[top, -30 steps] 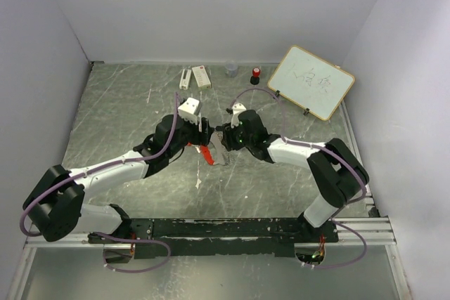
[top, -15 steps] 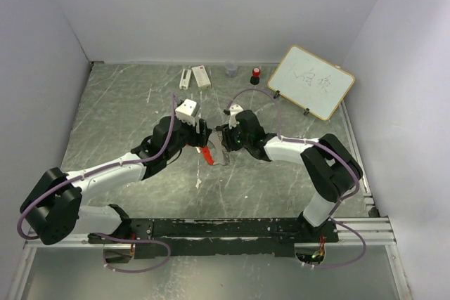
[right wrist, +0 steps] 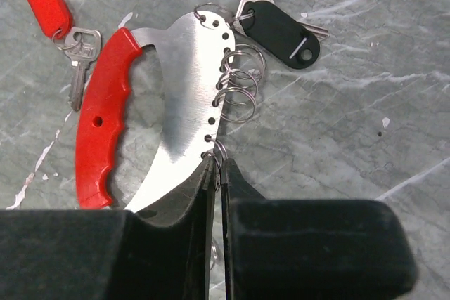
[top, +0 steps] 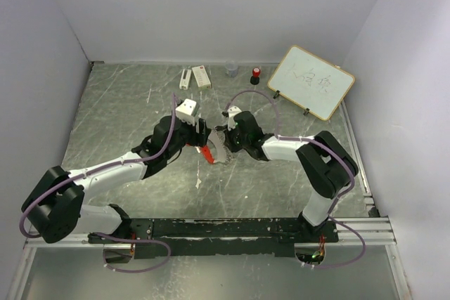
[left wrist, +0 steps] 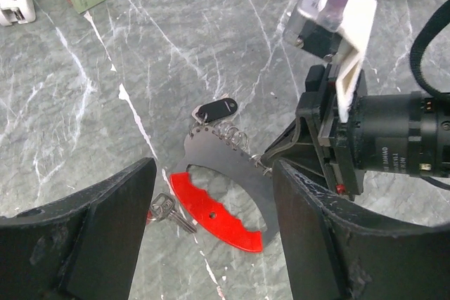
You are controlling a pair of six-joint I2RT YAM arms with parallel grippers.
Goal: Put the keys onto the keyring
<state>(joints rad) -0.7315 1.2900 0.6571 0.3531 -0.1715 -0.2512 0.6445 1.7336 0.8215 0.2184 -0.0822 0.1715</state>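
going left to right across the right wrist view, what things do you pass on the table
red-tagged key → red fob → curved grey piece → split rings → black-tagged key

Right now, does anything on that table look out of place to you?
One thing: the red-tagged key lies loose beside the red handle of the keyring, on none of its rings, while the black-tagged key seems hooked to the top ring. The right claw is shut on a lower ring.
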